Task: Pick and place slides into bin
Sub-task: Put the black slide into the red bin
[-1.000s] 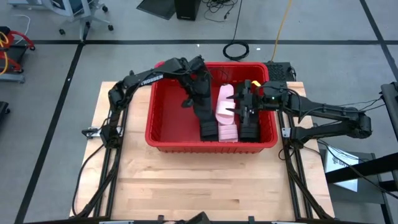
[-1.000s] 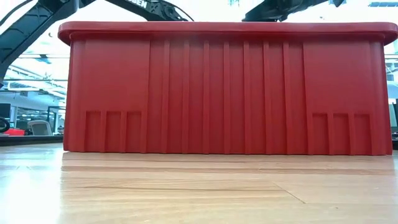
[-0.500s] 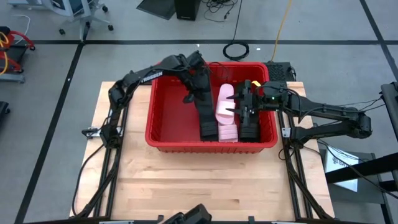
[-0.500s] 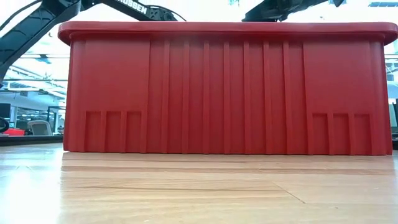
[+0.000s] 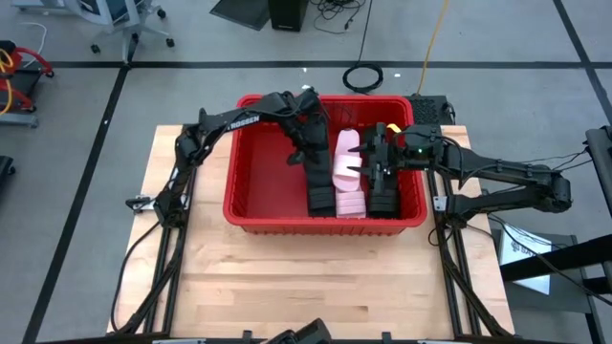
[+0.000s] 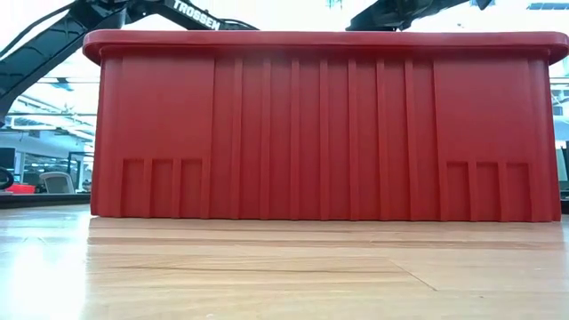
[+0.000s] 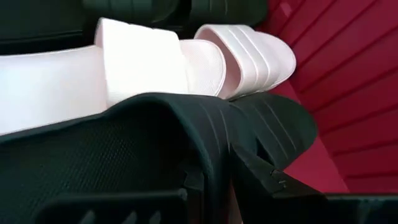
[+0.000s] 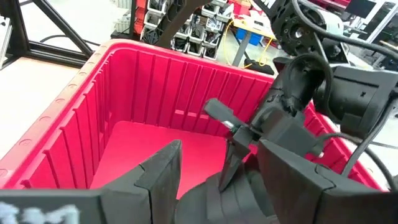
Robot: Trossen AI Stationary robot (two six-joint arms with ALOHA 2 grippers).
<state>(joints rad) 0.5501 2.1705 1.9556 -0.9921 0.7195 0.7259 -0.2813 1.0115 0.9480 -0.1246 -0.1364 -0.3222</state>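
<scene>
A black slide (image 5: 316, 174) is held by its edge in the clamped fingers of the left gripper (image 5: 304, 145), hanging long-ways inside the red bin (image 5: 251, 182) beside pale pink slides (image 5: 346, 172) and further black slides (image 5: 384, 196) packed against the bin's right end. The slide is best lowered until its sole rests on the bin floor or on its neighbours before the fingers are released, so that it is not tipped over the pink pair. The right gripper (image 5: 382, 153) is held above the black slides at the right end, its fingers spread wide and nothing gripped. The bin stands on a pale wooden table (image 5: 306, 277), at its far edge. Beyond the table a grey floor with dark lines, a coiled cable (image 5: 364, 76) and chair bases are seen.
</scene>
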